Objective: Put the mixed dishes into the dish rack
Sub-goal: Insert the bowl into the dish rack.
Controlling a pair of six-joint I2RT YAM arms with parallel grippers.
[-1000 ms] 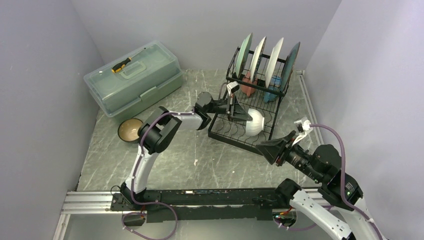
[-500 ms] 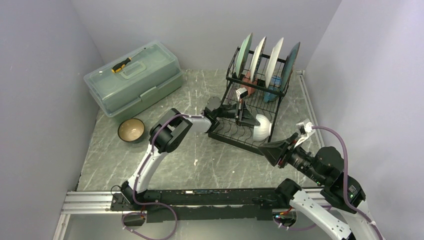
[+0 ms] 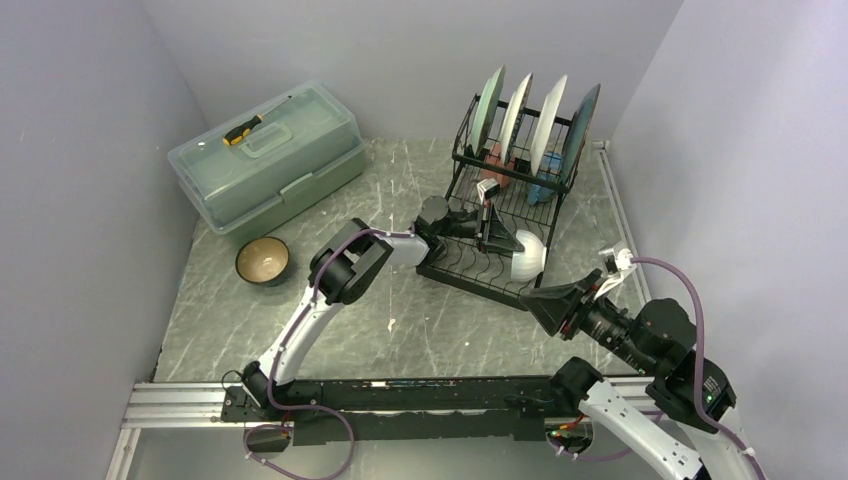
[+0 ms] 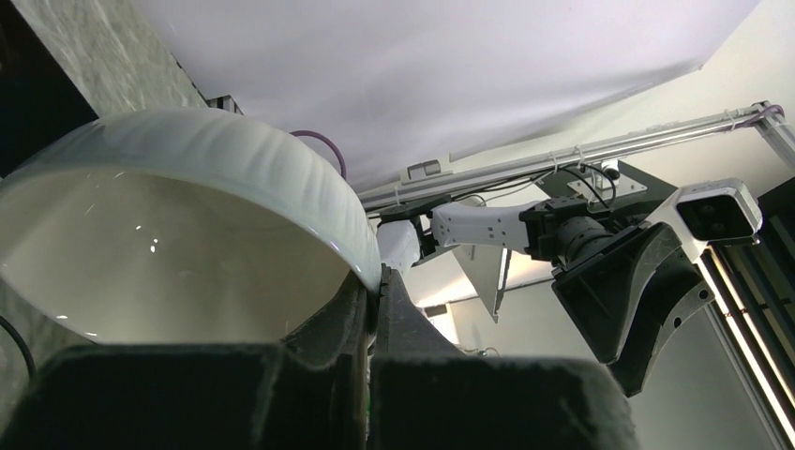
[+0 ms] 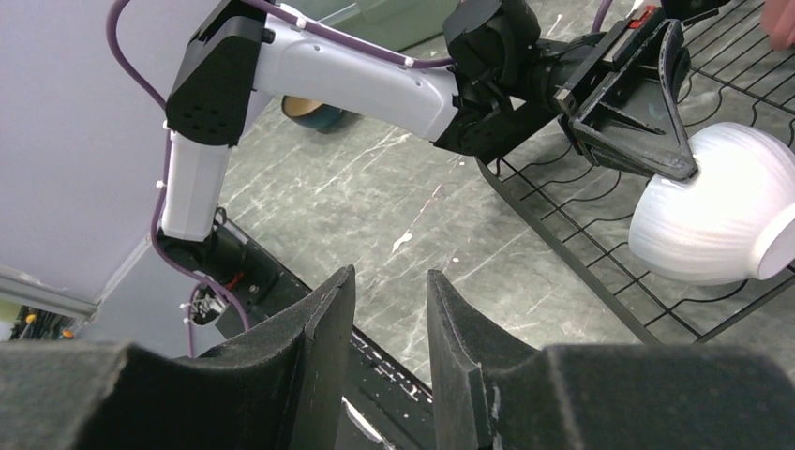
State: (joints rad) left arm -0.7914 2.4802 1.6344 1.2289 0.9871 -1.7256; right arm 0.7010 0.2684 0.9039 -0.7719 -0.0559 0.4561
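**WHITE BOWL AT LOWER TIER: PLACEMENT IN HAND**

Finds L gripper (image 4: 373,292) pressed together on rim of white bowl (image 3: 527,258), one finger inside, one outside. Locates bowl tipped on its side over near-right part of lower tier of dish rack (image 3: 462,280). Cannot confirm contact w/ wires. Finds R gripper (image 5: 389,281) partly spread, pinching nothing, hovering just off rack's near-right corner. Counts four plates (image 3: 530,115) upright in top slots, w/ pink mug (image 3: 495,165) & blue mug (image 3: 543,188) beneath. Notes tan bowl (image 3: 262,260) on table (image 3: 400,320), well apart from rack, not yet loaded.

Judges step in hand as setting white bowl on lower tier. Recommends:
- Lower till bowl body bears on wires before any release.
- Turn mouth down or lean it against a wire, to prevent roll-off at tier edge.
- Open jaws just enough to clear rim, then withdraw along rim line, not across.
- Route L arm's exit away from R gripper.

Flags risk: ribbed, rounded bowl likely to roll toward open near edge.
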